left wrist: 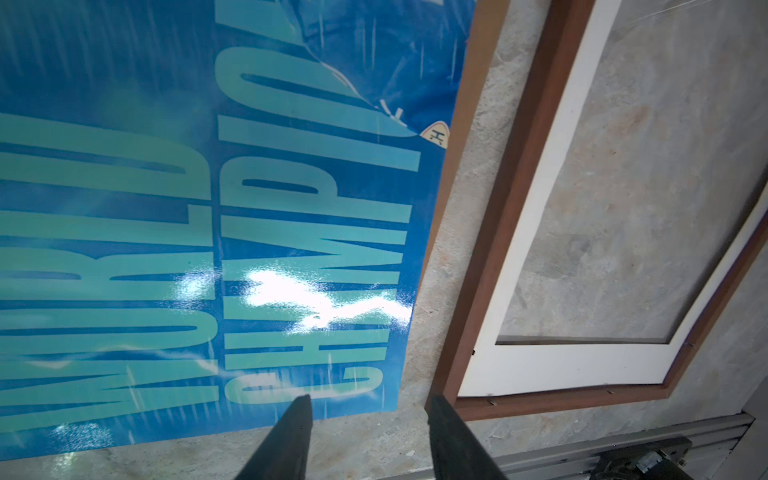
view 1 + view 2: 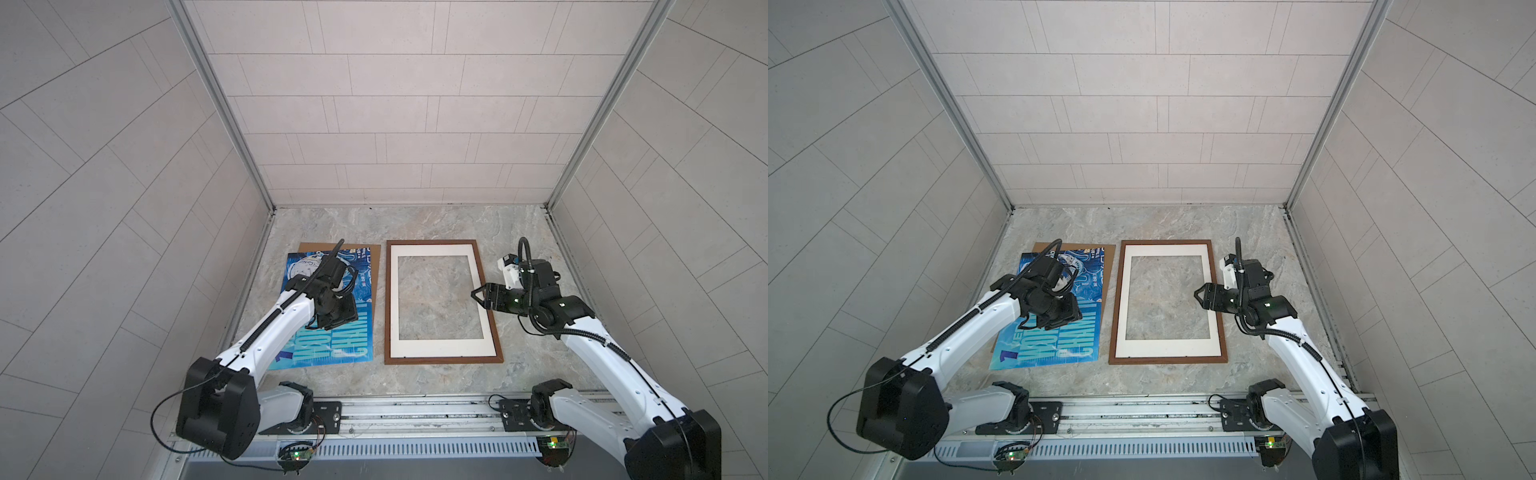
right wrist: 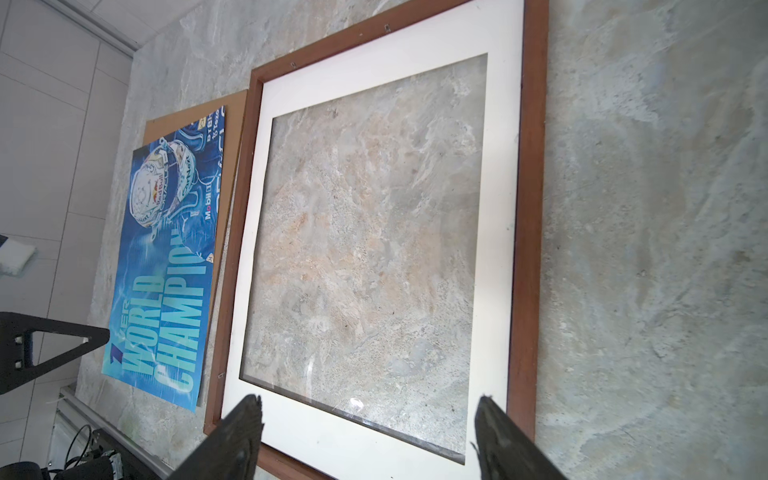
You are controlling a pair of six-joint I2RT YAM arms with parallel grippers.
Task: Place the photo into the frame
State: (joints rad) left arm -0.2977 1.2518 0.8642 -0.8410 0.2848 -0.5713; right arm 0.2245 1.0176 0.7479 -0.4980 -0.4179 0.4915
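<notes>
**Approach to the print.** The glossy blue rectangular photo [image 2: 330,345], with its helmet image, lies face up on a plain brown backing board [image 1: 482,62]. It sits just left of the thin dark-brown wooden frame [image 2: 440,360], which holds a white card mat [image 2: 440,347]. The left gripper [image 1: 368,415], wrist bent down, has its jaws parted and empty over the photo's near corner. The right gripper [image 3: 368,405], also parted and empty, reaches inward above the frame's right side. Advised: slip one finger under the thin edge and pinch lightly to avoid creasing.
</notes>
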